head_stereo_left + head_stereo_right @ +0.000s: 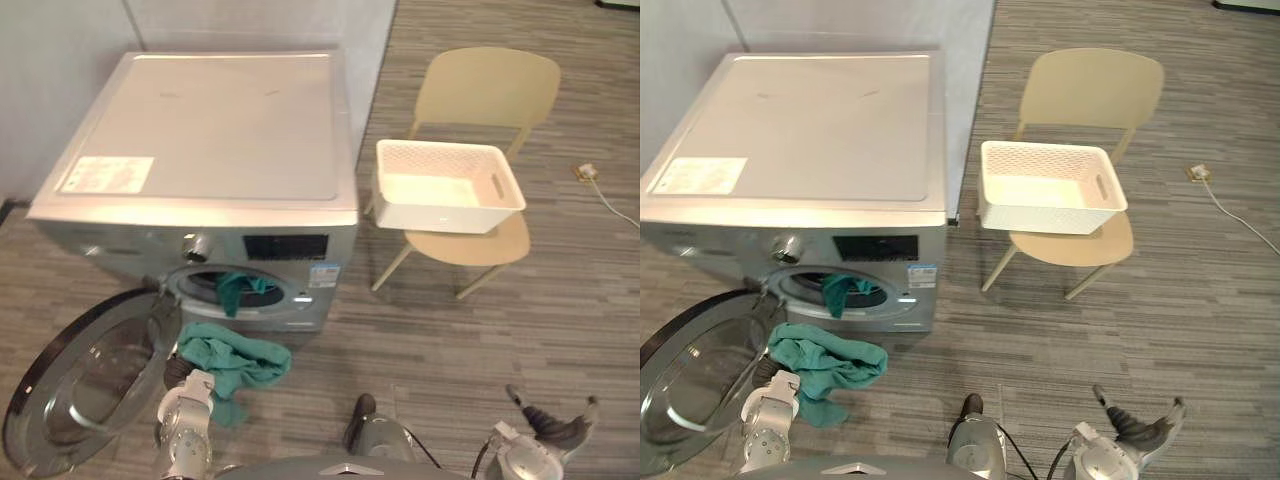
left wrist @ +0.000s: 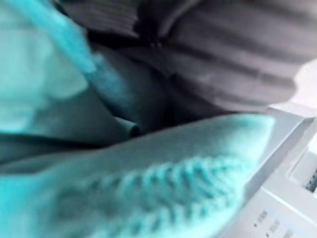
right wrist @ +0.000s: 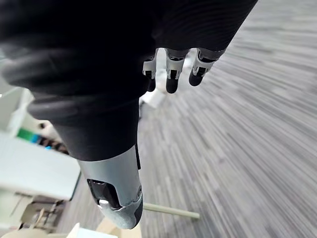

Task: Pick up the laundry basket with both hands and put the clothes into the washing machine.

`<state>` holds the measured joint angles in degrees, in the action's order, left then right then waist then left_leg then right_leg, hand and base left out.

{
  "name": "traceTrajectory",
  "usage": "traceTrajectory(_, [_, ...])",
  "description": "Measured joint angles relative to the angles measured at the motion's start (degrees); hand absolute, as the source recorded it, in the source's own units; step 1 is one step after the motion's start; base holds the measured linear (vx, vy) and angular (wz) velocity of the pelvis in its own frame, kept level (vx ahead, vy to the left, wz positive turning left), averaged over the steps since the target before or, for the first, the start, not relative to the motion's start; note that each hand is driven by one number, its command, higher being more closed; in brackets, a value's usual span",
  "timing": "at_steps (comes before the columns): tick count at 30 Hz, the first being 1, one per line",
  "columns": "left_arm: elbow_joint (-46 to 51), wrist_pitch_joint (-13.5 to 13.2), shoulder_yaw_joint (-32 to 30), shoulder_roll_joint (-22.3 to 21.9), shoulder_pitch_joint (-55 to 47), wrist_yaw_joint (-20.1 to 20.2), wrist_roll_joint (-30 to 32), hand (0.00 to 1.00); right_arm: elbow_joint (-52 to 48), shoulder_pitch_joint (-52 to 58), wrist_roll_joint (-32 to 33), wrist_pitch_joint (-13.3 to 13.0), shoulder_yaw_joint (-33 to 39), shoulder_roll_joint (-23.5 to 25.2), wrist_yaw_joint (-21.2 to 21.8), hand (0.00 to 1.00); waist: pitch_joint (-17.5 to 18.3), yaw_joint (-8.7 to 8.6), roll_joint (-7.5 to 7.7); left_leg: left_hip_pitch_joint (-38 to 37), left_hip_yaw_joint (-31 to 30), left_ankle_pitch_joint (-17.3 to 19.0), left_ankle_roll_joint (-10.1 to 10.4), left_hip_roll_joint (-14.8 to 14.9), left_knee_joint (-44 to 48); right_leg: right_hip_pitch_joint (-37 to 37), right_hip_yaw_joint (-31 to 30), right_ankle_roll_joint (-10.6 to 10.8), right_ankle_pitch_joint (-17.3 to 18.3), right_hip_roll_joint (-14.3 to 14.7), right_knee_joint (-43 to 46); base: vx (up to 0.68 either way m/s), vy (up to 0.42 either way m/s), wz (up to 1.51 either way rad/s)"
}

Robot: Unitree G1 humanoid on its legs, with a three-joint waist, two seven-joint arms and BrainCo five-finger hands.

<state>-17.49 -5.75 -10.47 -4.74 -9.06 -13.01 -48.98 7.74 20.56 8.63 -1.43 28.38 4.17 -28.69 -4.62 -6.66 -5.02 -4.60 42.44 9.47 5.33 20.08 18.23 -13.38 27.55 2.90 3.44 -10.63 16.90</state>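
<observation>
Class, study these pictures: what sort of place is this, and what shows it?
Probably a laundry corner of an indoor room: a front-loading washing machine with its door open, teal clothes at its mouth, and a white laundry basket on a chair.

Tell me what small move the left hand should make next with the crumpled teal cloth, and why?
Probably lift the crumpled teal cloth toward the round drum opening of the silver washing machine: it hangs from the left hand outside the drum, and the round glass door stands open.
</observation>
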Motion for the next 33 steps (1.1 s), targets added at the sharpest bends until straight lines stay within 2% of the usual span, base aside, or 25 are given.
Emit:
traceTrajectory(1, [0.00, -0.49, -1.30, -0.16, 1.65, -0.68, -1.44, 1.00, 0.59, 1.44, 6.49, -0.44, -5.28, 0.23, 2.55, 0.00, -0.86, -0.01, 0.12, -0.39, -0.66, -0.94, -1.27, 3.21, 4.82, 2.33, 0.85, -0.27, 1.92, 1.17, 0.76, 0.18, -0.260, 0.12])
traceTrajectory(2, [0.02, -0.95, -1.56, -0.18, 2.02, -0.66, -1.96, 1.00, 0.59, 2.02, 8.39, -0.90, -8.10, 0.34, 3.76, 0.00, -1.74, 0.16, 0.38, 0.02, -1.54, -1.75, -2.53, 5.00, 8.45, 3.83, 1.47, -0.65, 2.53, 1.73, 0.79, 0.18, -0.299, 0.13])
traceTrajectory(3, [0.01, -1.82, -1.91, -0.18, 2.77, -0.67, -2.96, 1.00, 0.58, 2.57, 11.25, -1.37, -14.09, 0.40, 6.24, 0.00, -3.94, 0.78, 2.08, 3.79, -5.85, -5.02, -6.61, 8.46, 18.19, 6.36, 1.47, -1.28, 3.78, 1.99, 0.88, 0.07, -0.198, 0.14])
traceTrajectory(4, [-0.18, -2.03, -1.09, 0.01, 4.32, -0.64, -4.00, 1.00, 0.59, 2.35, 13.06, -2.23, -19.77, 0.10, 8.31, 0.00, -4.87, 1.87, 2.89, 10.67, -12.68, -3.71, -4.44, 10.16, 26.67, 6.23, 1.71, -1.39, 5.00, 1.19, 1.42, 0.03, -0.150, 0.16])
traceTrajectory(5, [-0.18, -2.15, -0.38, 0.10, 5.40, -0.64, -4.42, 1.00, 0.58, 1.62, 14.36, -2.53, -21.98, -0.15, 9.41, 0.00, -5.35, 2.24, 3.17, 14.47, -15.28, -2.03, -3.06, 10.20, 29.18, 5.35, 2.01, -1.56, 5.19, 0.81, 2.04, 0.00, -0.072, 0.22])
traceTrajectory(7, [-0.47, -3.27, 1.74, 0.07, 10.46, -1.42, -4.97, 1.00, 0.92, -2.94, 17.82, -3.77, -28.89, -0.90, 12.08, 0.00, -8.67, 3.53, 4.27, 24.68, -17.05, 1.01, -2.88, 9.16, 27.81, 1.34, 2.74, -1.60, 5.26, -1.01, 4.07, -0.01, 0.022, 0.21])
traceTrajectory(8, [-2.55, -4.27, 2.18, 0.49, 15.63, -2.57, -4.94, 1.00, 1.80, -6.90, 19.29, -4.14, -31.96, -0.95, 12.52, 0.00, -11.96, 3.78, 5.22, 27.44, -15.84, -0.09, -3.08, 7.11, 21.18, -1.38, 2.39, -1.41, 5.39, -2.54, 6.38, -0.04, 0.086, 0.10])
traceTrajectory(9, [-4.81, -4.53, 1.89, 0.13, 20.16, -3.84, -4.88, 1.00, 2.27, -9.32, 20.39, -4.60, -33.98, -1.00, 12.76, 0.00, -13.70, 4.15, 5.47, 28.30, -14.37, -4.14, -3.55, 5.32, 14.55, -4.16, 1.34, -0.78, 5.99, -3.55, 8.71, -0.06, 0.119, -0.10])
traceTrajectory(10, [-6.26, -4.90, 1.51, -0.53, 22.83, -4.55, -4.88, 1.00, 2.16, -10.28, 20.75, -4.73, -35.20, -1.18, 13.10, 0.00, -14.52, 4.53, 5.31, 28.84, -13.36, -8.12, -4.12, 4.81, 11.16, -6.36, 0.75, -0.10, 6.61, -3.76, 10.51, -0.06, 0.189, -0.26])
traceTrajectory(11, [-9.38, -5.38, 1.56, -0.51, 28.69, -5.91, -4.57, 1.00, 2.57, -12.13, 20.76, -4.86, -37.86, -1.51, 13.45, 0.00, -16.58, 4.50, 6.95, 29.93, -11.93, -5.78, -1.05, 3.73, 8.83, -10.95, -0.80, 0.53, 7.86, -5.35, 14.67, -0.06, 0.217, -0.05])
traceTrajectory(12, [-12.47, -5.40, 1.48, -0.19, 34.69, -6.71, -4.40, 1.00, 2.19, -12.91, 20.66, -4.78, -40.53, -1.43, 13.69, 0.00, -19.23, 4.31, 9.35, 31.44, -11.36, -5.97, -2.10, 1.75, 8.78, -13.88, -1.83, 0.68, 8.13, -7.46, 16.72, -0.08, 0.221, 0.11])
traceTrajectory(13, [-15.78, -5.40, 1.26, 0.32, 40.87, -8.34, -4.22, 1.00, 2.19, -13.86, 20.11, -4.52, -43.45, -1.82, 13.75, 0.00, -21.55, 4.22, 10.72, 34.67, -11.24, -5.44, -3.05, 1.44, 10.74, -16.85, -2.12, 0.79, 7.80, -8.49, 17.87, -0.06, 0.131, 0.20])
traceTrajectory(15, [-18.84, -5.47, -0.90, 0.87, 47.66, -10.00, -4.16, 1.00, 2.22, -14.98, 20.12, -4.46, -45.02, -2.16, 13.76, 0.00, -23.33, 3.81, 10.81, 39.71, -10.99, -4.30, -4.71, 1.93, 13.90, -21.47, -3.26, 1.19, 6.94, -9.09, 18.87, -0.03, 0.150, -0.04])
traceTrajectory(17, [-20.71, -5.93, -4.79, 3.00, 53.10, -11.40, -4.19, 1.00, 2.16, -16.76, 20.13, -4.65, -46.19, -2.27, 13.77, 0.00, -24.51, 2.71, 10.77, 44.18, -10.92, -3.59, -5.80, 3.10, 17.04, -25.23, -3.67, 1.15, 6.65, -9.18, 20.12, 0.01, 0.155, -0.07])
traceTrajectory(20, [-22.49, -6.65, -7.59, 5.04, 58.21, -12.64, -4.45, 1.00, 2.09, -18.10, 20.21, -5.82, -46.03, -2.25, 14.36, 0.00, -24.93, 2.80, 10.79, 47.71, -10.95, -3.51, -5.88, 4.00, 17.99, -29.00, -3.90, 1.03, 6.59, -8.99, 21.34, 0.01, 0.067, -0.05])
traceTrajectory(28, [-22.29, -6.84, -7.11, 10.42, 70.17, -13.04, -3.19, 1.00, -0.93, -18.67, 22.24, -9.87, -43.28, -2.52, 16.04, 0.00, -25.28, 2.54, 10.76, 58.65, -12.58, -3.04, -6.52, 5.96, 21.82, -38.70, -3.80, 0.37, 6.43, -8.62, 24.38, -0.01, 0.025, -0.01])
traceTrajectory(30, [-22.28, -6.73, -6.84, 13.08, 72.37, -13.49, -1.82, 1.00, -1.80, -18.47, 24.90, -10.51, -42.52, -2.56, 16.09, 0.00, -25.33, 2.47, 10.76, 60.27, -12.58, -2.82, -6.80, 6.81, 22.72, -40.13, -3.92, -0.07, 6.07, -8.18, 24.39, -0.01, 0.016, -0.14])
traceTrajectory(33, [-22.25, -6.60, -5.97, 19.32, 76.79, -15.01, 1.25, 1.00, -2.84, -17.63, 28.17, -12.62, -41.04, -2.59, 17.68, 0.00, -25.32, 2.49, 10.76, 62.77, -12.49, -2.76, -6.83, 7.95, 23.22, -42.66, -4.09, -0.61, 5.51, -7.35, 24.35, -0.01, -0.009, -0.17])
